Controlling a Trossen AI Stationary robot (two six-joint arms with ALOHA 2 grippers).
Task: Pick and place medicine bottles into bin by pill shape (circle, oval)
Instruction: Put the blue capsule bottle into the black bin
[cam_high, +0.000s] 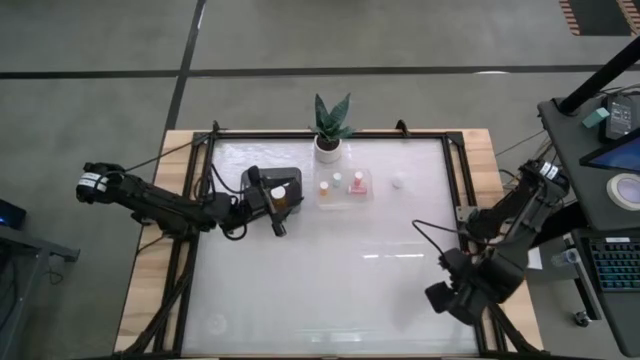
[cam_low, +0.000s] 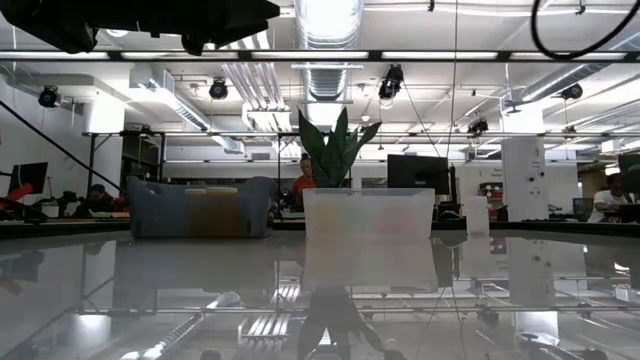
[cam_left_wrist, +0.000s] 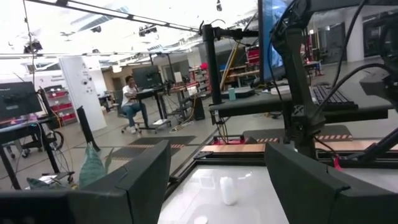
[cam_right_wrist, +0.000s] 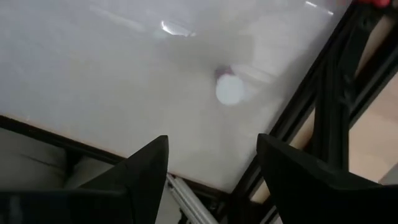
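Note:
Three medicine bottles, one amber (cam_high: 325, 186), one pale (cam_high: 337, 180) and one pink (cam_high: 358, 182), stand in a clear bin (cam_high: 345, 198) just in front of the potted plant (cam_high: 329, 125). A lone white bottle (cam_high: 398, 181) (cam_left_wrist: 229, 190) stands on its base to that bin's right. My left gripper (cam_high: 277, 215) (cam_left_wrist: 217, 155) is over a dark bin (cam_high: 290, 178), level and open, with nothing between its fingers. My right gripper (cam_high: 452, 296) (cam_right_wrist: 211, 146) hangs open near the table's near right corner, pointing down. Below it a white-capped bottle (cam_right_wrist: 230, 89) stands on the table.
The table's black frame rails (cam_high: 462, 190) run along its edges, and one (cam_right_wrist: 323, 118) lies close to my right gripper. Cables (cam_high: 430, 232) trail over the table's right part. In the low view the dark bin (cam_low: 200, 208) and the clear bin (cam_low: 370, 212) stand side by side.

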